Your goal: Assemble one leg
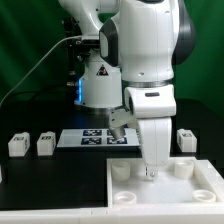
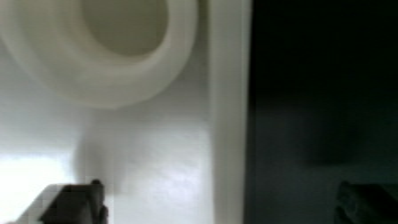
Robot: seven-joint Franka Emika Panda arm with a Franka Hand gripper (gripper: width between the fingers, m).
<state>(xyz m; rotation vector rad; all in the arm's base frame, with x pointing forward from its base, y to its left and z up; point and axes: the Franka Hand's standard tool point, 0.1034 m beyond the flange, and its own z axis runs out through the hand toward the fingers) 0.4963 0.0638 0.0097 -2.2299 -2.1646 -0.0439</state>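
Tool point(image 1: 150, 172) spread over tabletop point(image 1: 170, 203) edge | black table point(image 1: 50, 190) — dark backdrop point(image 1: 25, 60)

text: none legible | signs: black-and-white square tags | on: marker board point(image 1: 97, 138), legs point(image 1: 45, 144)

The tabletop point(image 1: 160, 198) lies in front, toward the exterior view's right, with the marker board point(image 1: 92, 138) behind it. The first leg point(image 1: 17, 145) and second leg point(image 1: 45, 144) stand side by side left of that board. The third leg point(image 1: 185, 139) stands to its right. The gripper point(image 1: 150, 172) hangs over the tabletop's rear part, possibly touching it.
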